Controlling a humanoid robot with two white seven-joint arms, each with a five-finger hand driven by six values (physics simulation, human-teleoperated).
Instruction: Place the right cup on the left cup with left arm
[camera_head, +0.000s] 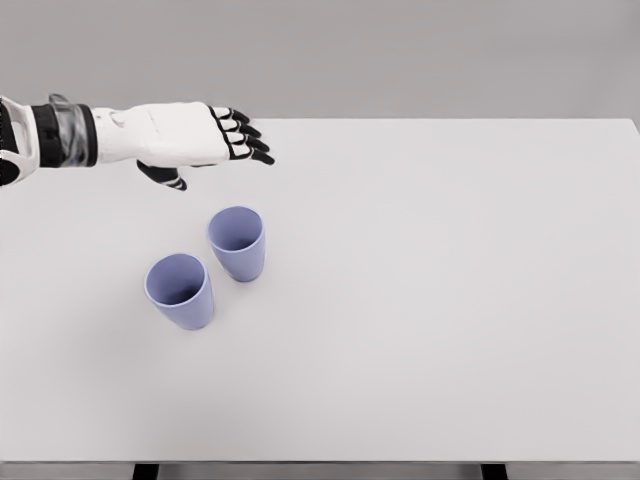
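Two lavender-blue cups stand upright on the white table (450, 300). The right cup (238, 243) is a little farther back; the left cup (181, 291) stands just in front and to its left, a small gap between them. My left hand (225, 150) hovers above and behind the right cup, reaching in from the left edge. Its black fingers are extended and relaxed, thumb hanging below the palm, holding nothing. The right arm does not show.
The table's front edge runs along the bottom of the view, with dark legs below it. A grey wall lies behind the far edge.
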